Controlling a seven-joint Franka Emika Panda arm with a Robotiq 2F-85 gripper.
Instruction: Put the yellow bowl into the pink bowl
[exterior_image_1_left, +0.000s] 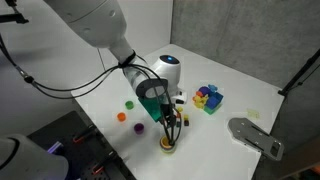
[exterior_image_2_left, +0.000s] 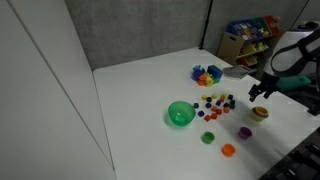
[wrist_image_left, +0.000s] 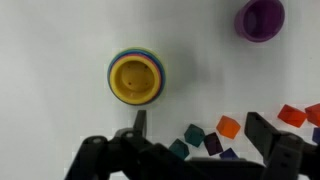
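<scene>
The yellow bowl (wrist_image_left: 136, 78) sits upright on the white table, nested in slightly wider bowls. Only thin coloured rims of those outer bowls show round it; one looks pinkish-red, the pink bowl (wrist_image_left: 137, 103). The stack also shows in both exterior views (exterior_image_1_left: 168, 146) (exterior_image_2_left: 260, 113). My gripper (wrist_image_left: 200, 130) is open and empty. It hangs above the table just beside the nested bowls, over some toy blocks. It shows in both exterior views (exterior_image_1_left: 171, 124) (exterior_image_2_left: 260, 93).
A tiny purple bowl (wrist_image_left: 260, 18) (exterior_image_2_left: 245, 131) stands close by. Several small coloured blocks (wrist_image_left: 215, 135) (exterior_image_2_left: 215, 103) lie under the gripper. A green bowl (exterior_image_2_left: 180, 114), a small orange bowl (exterior_image_2_left: 228, 150), a small green bowl (exterior_image_2_left: 208, 137) and a colourful toy pile (exterior_image_2_left: 207, 74) stand farther off.
</scene>
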